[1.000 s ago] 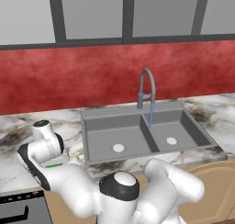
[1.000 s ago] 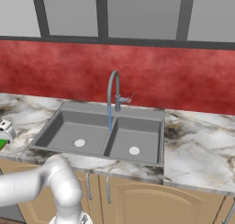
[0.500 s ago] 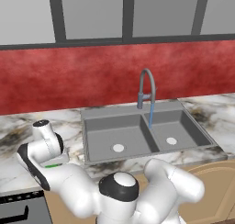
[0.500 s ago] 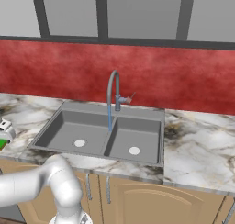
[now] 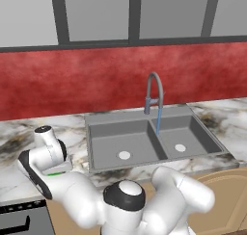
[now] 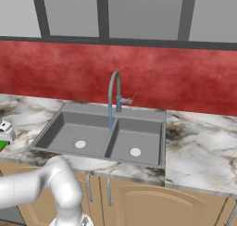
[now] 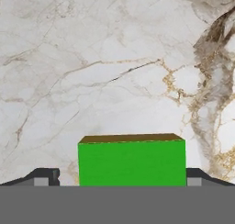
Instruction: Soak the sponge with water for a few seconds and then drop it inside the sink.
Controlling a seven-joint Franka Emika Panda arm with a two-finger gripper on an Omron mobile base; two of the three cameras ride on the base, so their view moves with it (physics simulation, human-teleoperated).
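Sponge: the green sponge [image 7: 131, 162] is lying flat on the marble counter [image 7: 101, 71], left of the sink; a thin brownish layer is showing along its far edge in the hand view. In the left base view a small strip of green [image 5: 54, 173] is peeking out under the robot's hand.

Gripper: the gripper [image 7: 119, 177] is standing wide open, with one dark fingertip [image 7: 43, 177] on each side of the sponge. The jaws are not pressing the sponge; it is sitting between them, and whether the tips are touching its sides I cannot tell.

Sink: the dark grey sink [image 5: 144, 138] is sitting in the counter, with two basins, the left one larger, and a white round drain in each. It is well apart from the sponge, to the right of it.

Faucet: the tall curved grey faucet [image 6: 114, 88] is rising behind the divider of the basins.

Water: a thin pale-blue stream of water [image 6: 110, 119] is running from the spout straight down to the sink.

Wall: a red wall [image 6: 139, 72] is standing behind the counter, under grey windows.
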